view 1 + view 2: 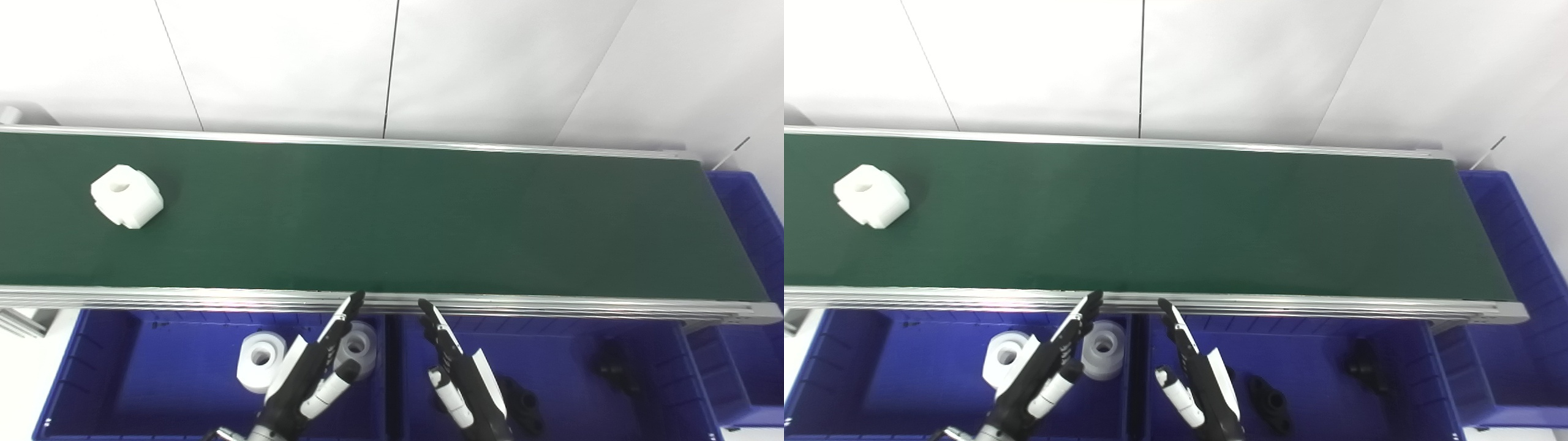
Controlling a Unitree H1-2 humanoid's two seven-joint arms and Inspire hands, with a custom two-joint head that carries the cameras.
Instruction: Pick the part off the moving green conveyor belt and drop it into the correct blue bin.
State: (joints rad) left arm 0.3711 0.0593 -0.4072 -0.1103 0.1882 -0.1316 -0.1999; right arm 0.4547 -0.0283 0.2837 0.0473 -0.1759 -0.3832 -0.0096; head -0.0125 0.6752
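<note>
White part (127,196) on belt (392,220) far left, well apart from both empty, spread hands (306,380) (462,380).

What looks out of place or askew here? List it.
Nothing stands out. One white part lies on the green belt at far left. White parts sit in the left blue bin, black parts in the right bin. Both hands hover open.
</note>
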